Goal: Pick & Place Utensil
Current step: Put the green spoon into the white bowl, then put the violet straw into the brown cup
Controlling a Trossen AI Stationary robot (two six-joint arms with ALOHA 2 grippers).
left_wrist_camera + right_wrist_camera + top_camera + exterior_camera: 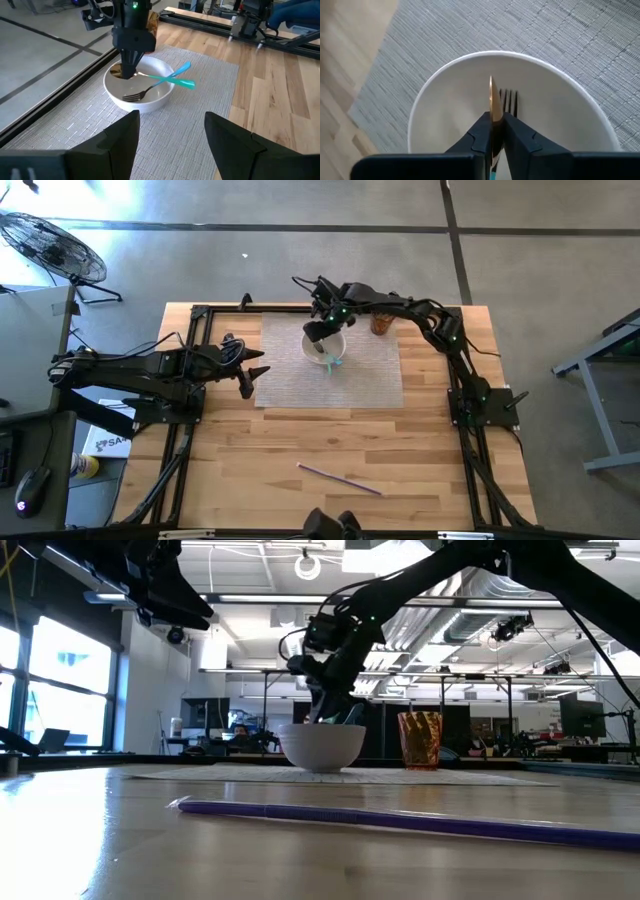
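Observation:
A white bowl (pixel 325 346) (pixel 140 92) stands on a grey placemat (pixel 370 375). In it lies a fork (pixel 134 94) (pixel 509 98); its teal handle (pixel 180 70) leans out over the rim. My right gripper (pixel 321 332) (pixel 128 70) (pixel 492 125) points down into the bowl, shut on a gold spoon (pixel 118 72) with a teal handle. My left gripper (pixel 252 376) (pixel 172 137) hovers open above the placemat's left edge, apart from the bowl. My right gripper pinches the spoon's gold part (pixel 491 100) between its two fingers, coming from above and pointing down into the bowl. The gold part stands edge-on between the fingers. The teal handle (pixel 182 83) reaches out over the bowl's rim.
An amber cup (pixel 381 323) (pixel 420 740) stands at the placemat's far right corner. A purple straw (pixel 340 478) (pixel 400 818) lies on the bare wood near the table's near edge. Black frame rails (pixel 190 330) run along the table's sides.

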